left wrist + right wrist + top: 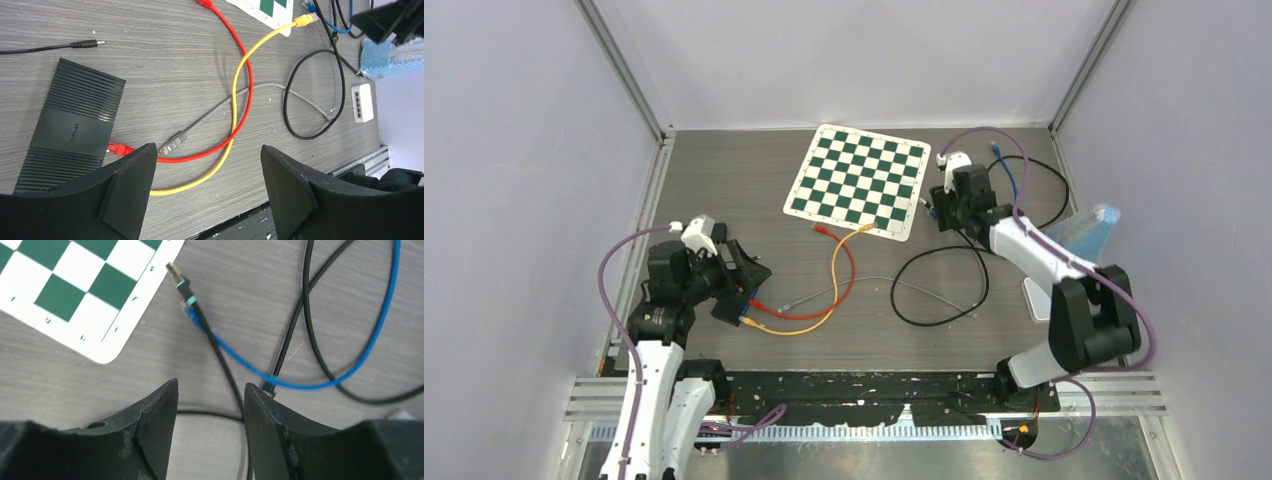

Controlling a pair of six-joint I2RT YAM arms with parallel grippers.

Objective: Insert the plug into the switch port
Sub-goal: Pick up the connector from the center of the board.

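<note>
Right wrist: plug [181, 282] tip toward chessboard [75, 290]

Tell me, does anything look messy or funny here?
Yes. The chessboard mat sits crooked, turned at an angle. In the middle, the red cable, yellow cable and gray cable cross over each other in a loose tangle. Nothing looks broken or spilled.
</note>
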